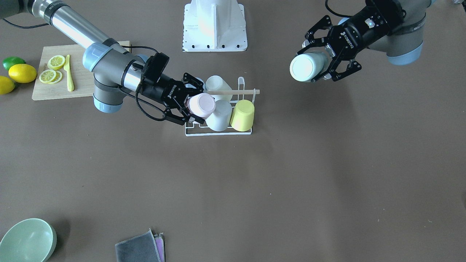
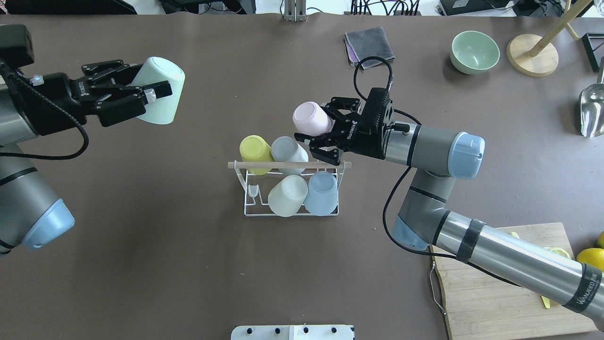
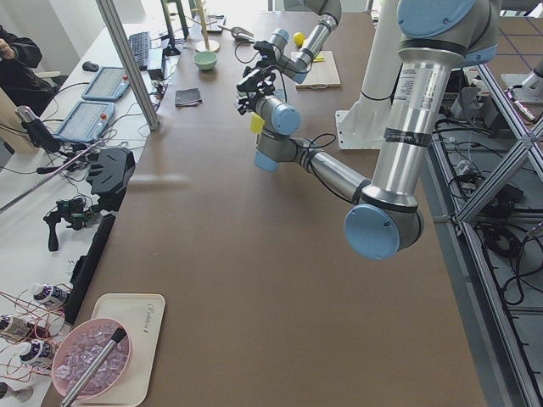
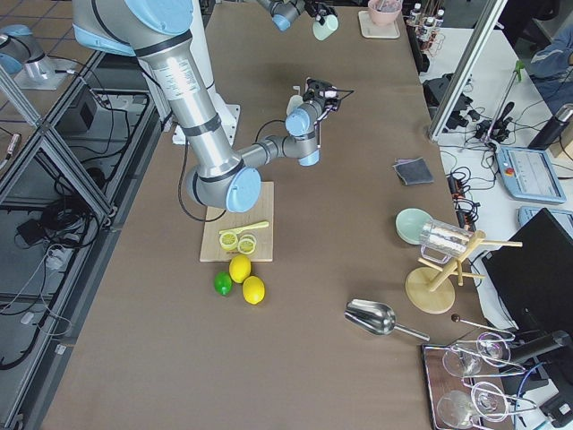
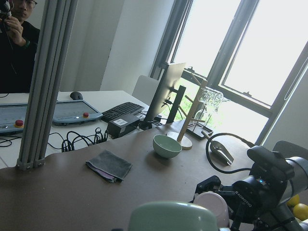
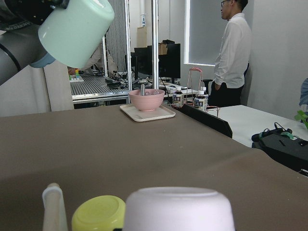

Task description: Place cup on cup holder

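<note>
The cup holder [image 2: 292,211] is a white wire rack with a wooden rod [image 2: 288,165] across its top, at mid-table. It also shows in the front view [image 1: 218,133]. On it sit a yellow cup [image 2: 255,148], a grey cup [image 2: 288,150], a cream cup [image 2: 287,195] and a blue cup [image 2: 322,192], all upside down. My right gripper [image 2: 317,123] is shut on a pink cup [image 1: 200,105], held tilted over the rack's far right corner. My left gripper [image 2: 151,85] is shut on a mint cup [image 1: 307,67], held in the air far to the rack's left.
A cutting board [image 1: 85,83] with lemon slices and a yellow knife lies by my right arm, with lemons and a lime [image 1: 18,72] beside it. A green bowl [image 2: 474,52], a grey cloth [image 2: 369,43], a wooden stand [image 2: 533,54] and a metal scoop [image 2: 592,108] lie at the far side.
</note>
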Motion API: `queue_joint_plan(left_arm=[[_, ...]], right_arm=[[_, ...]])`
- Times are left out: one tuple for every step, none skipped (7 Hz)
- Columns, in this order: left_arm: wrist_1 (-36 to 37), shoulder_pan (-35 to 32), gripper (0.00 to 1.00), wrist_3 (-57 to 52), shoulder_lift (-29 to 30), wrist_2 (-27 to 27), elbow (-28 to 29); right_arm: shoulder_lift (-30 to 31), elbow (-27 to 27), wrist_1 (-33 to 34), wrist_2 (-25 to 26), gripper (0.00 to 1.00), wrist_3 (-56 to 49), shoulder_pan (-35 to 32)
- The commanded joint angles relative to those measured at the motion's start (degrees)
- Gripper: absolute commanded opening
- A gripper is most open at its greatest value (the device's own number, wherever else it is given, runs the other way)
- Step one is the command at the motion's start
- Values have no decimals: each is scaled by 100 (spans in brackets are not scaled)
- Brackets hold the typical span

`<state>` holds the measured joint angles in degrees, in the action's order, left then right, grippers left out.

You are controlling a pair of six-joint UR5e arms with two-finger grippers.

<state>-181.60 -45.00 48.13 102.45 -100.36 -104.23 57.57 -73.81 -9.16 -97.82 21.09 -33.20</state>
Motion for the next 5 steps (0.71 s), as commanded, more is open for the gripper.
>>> queue_joint_plan(left_arm=[[-244, 323, 0, -423, -41, 445, -62], [-340, 830, 0, -949, -84, 1160, -62], [-411, 1540, 0, -1538, -76, 2098, -54], [-542, 2121, 0, -2135, -76, 2891, -19], [-822, 2614, 0, -2315, -76, 3456, -10]], right_arm=[[35, -2, -111, -140, 0, 1, -28], [44, -2, -121, -420, 0, 1, -115], [35, -11, -121, -675, 0, 1, -212], [35, -11, -121, -695, 0, 1, -213], [44, -2, -121, -704, 0, 1, -213]])
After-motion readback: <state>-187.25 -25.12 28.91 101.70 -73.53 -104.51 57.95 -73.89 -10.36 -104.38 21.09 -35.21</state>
